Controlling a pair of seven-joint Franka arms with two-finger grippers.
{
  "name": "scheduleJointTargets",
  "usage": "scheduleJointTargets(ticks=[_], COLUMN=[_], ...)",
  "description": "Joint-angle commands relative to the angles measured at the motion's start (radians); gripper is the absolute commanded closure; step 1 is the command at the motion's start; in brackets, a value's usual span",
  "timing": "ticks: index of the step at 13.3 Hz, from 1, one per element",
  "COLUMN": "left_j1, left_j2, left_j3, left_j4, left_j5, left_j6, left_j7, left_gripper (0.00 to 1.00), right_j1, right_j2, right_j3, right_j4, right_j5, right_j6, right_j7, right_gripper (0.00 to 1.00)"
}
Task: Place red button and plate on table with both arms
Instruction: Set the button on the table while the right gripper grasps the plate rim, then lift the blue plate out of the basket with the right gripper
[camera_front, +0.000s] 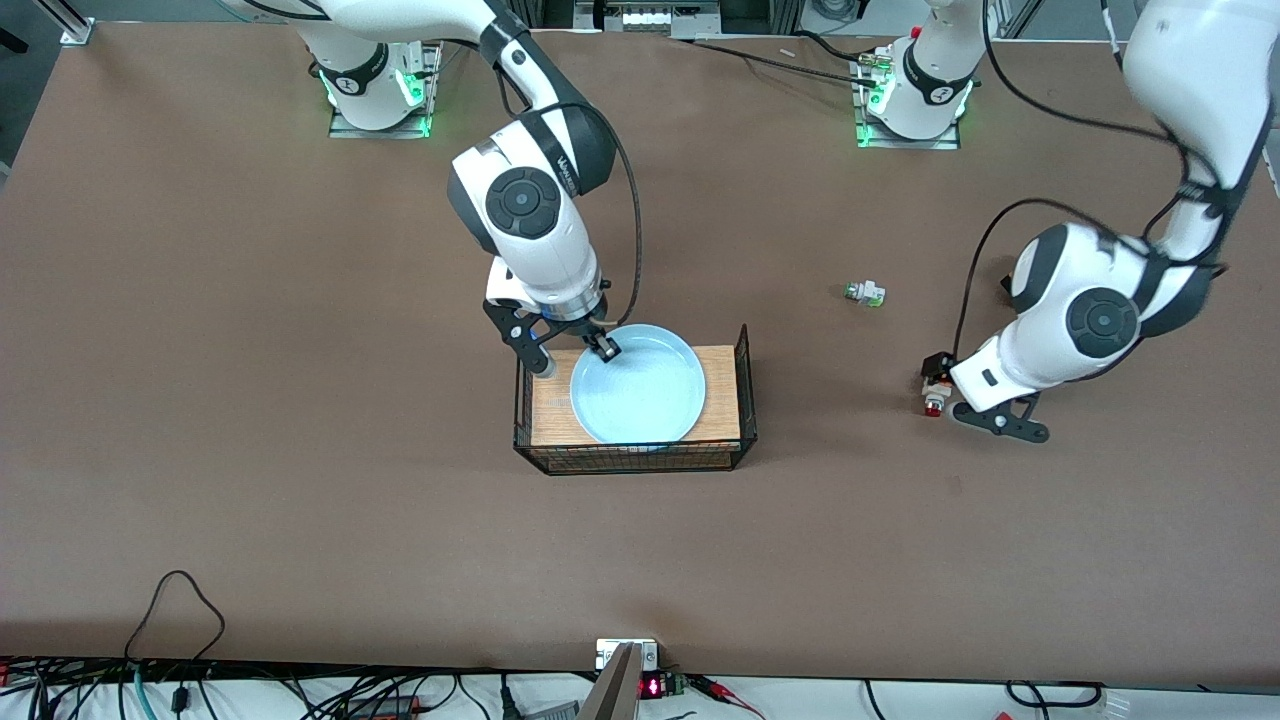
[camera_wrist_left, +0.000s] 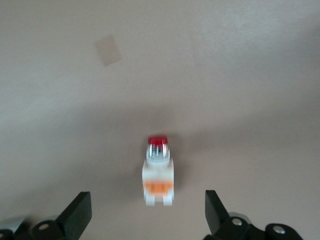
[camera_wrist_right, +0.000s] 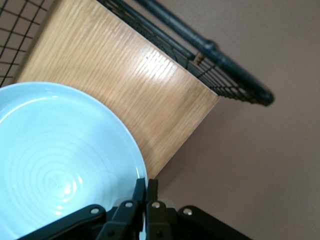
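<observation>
The red button (camera_front: 933, 396) lies on the brown table (camera_front: 250, 400) toward the left arm's end. In the left wrist view the button (camera_wrist_left: 159, 172) lies flat, red cap pointing away from the hand. My left gripper (camera_front: 950, 395) is low over it and open (camera_wrist_left: 147, 217), one finger on each side, touching nothing. The pale blue plate (camera_front: 640, 388) sits on the wood-topped wire basket (camera_front: 722, 385). My right gripper (camera_front: 603, 347) is shut on the plate's rim at the edge farther from the front camera. In the right wrist view its fingers (camera_wrist_right: 148, 189) pinch the plate (camera_wrist_right: 60, 160).
A white part with a green tip (camera_front: 865, 293) lies on the table, farther from the front camera than the red button. The basket's black wire wall (camera_wrist_right: 210, 55) stands up round the wood top (camera_wrist_right: 125, 90). A pale patch (camera_wrist_left: 109, 50) marks the table.
</observation>
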Motion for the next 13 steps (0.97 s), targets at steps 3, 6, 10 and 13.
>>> scheduleJointTargets(ticks=[3, 6, 10, 13], left_j1=[0.006, 0.009, -0.227, -0.401], left_j2=[-0.039, -0.041, -0.205, -0.344], left_j3=[-0.147, -0.156, 0.250, 0.498], left_j4=[0.339, 0.479, 0.446, 0.240], left_j5=[-0.010, -0.084, -0.327, -0.383], left_j6=[-0.465, -0.524, -0.499, -0.329], left_j7=[-0.094, -0.080, -0.014, -0.013], left_gripper=[0.00, 0.00, 0.00, 0.00], right_j1=[-0.001, -0.014, -0.103, -0.232], right_j2=[-0.113, -0.198, -0.241, -0.244], right_j3=[-0.003, -0.006, -0.015, -0.017], right_j4=[0.013, 0.014, 0.017, 0.019], right_j5=[0.020, 0.078, 0.147, 0.176], right_j6=[-0.112, -0.187, -0.233, -0.279], right_j7=[-0.034, -0.064, -0.199, -0.468], right_gripper=[1.00, 1.00, 1.00, 1.00])
